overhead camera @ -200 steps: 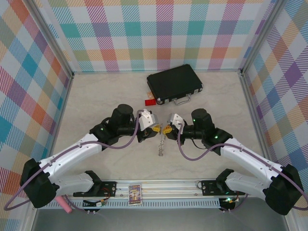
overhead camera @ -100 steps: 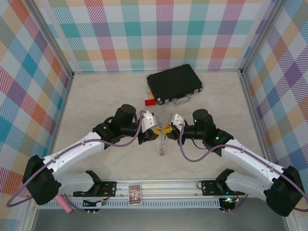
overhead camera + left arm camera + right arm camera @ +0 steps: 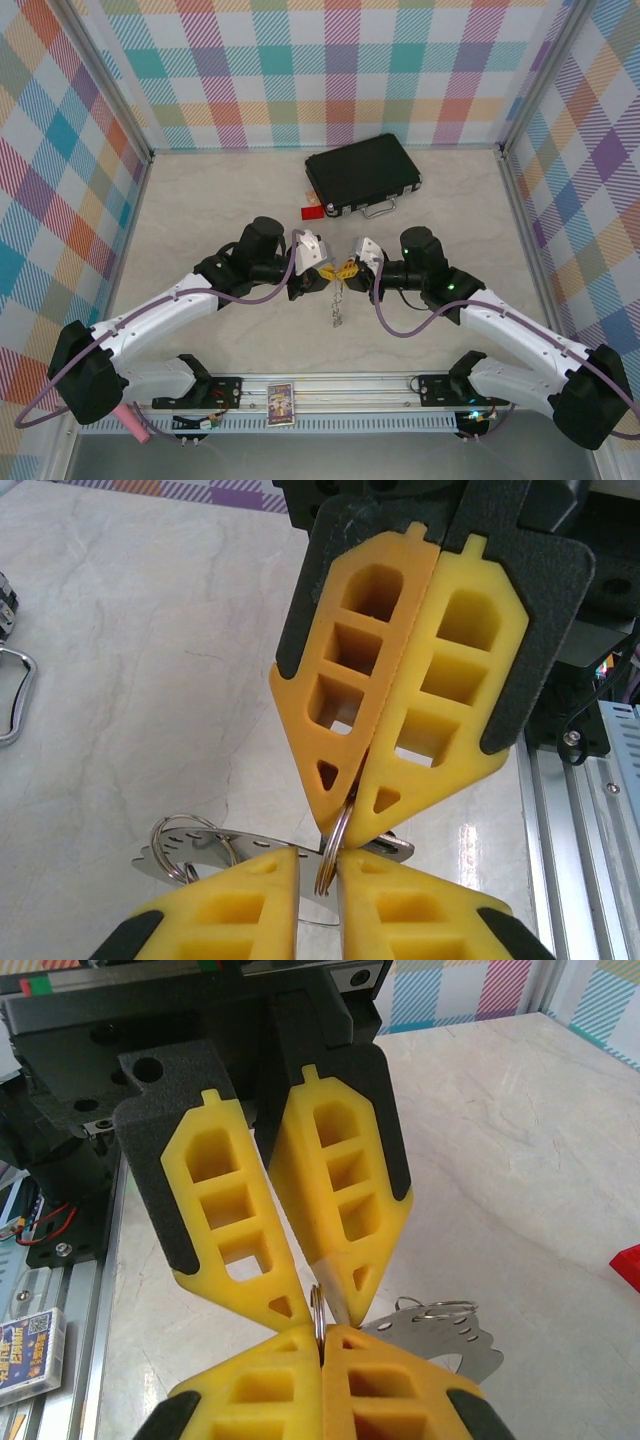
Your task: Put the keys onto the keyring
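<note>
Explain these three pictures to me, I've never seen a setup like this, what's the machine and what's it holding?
These are two robot arms bolted at the near edge of a table, each ending in a yellow two-finger clamp called a gripper. The wide picture looks down from above and behind them. The other two come from a camera on each wrist, showing that arm's own clamp at the bottom and the other arm's opposite. The left gripper and right gripper meet tip to tip, the right one shut on a thin metal ring, the left one partly open around it. A flat metal plate shows right beside the ring. Farther back on the table lie a black case and a small red tag.
</note>
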Tool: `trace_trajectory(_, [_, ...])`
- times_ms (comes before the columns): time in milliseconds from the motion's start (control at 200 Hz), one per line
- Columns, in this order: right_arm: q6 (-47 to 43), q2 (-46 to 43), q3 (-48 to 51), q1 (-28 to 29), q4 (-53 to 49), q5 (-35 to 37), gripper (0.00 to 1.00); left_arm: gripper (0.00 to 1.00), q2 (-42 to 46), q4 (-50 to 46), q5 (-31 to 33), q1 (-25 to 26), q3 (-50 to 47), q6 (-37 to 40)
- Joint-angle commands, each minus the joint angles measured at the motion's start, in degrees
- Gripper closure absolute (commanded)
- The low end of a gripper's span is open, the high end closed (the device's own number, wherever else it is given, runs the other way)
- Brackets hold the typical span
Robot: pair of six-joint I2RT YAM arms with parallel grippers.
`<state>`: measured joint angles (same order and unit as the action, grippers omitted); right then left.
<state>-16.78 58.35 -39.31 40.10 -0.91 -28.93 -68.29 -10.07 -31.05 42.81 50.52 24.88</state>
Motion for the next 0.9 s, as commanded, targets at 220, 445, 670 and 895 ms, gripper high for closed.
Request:
trace_trajectory(220, [0.1,0.8,-0.5,0.2,1.7,-1.4,1.00,0.85,1.9,2.0,-0.5,-0.6,1.6,0.3])
trace_trajectory(445, [0.2,0.5,-0.3,0.2,2.1,-1.0,1.00,0.85,2.7,1.9,-0.5,-0.5,0.9,0.1])
trace_trajectory(670, [0.2,0.8,-0.5,0.2,2.0,-0.9,1.00,0.85,3.1,1.6,-0.9,-0.5,0.9,0.1])
trace_trajectory(895, [0.2,0.1,-0.2,0.2,2.4,-1.9,1.00,0.85,0.5,-0.6,-2.8,-0.5,2.3,0.9])
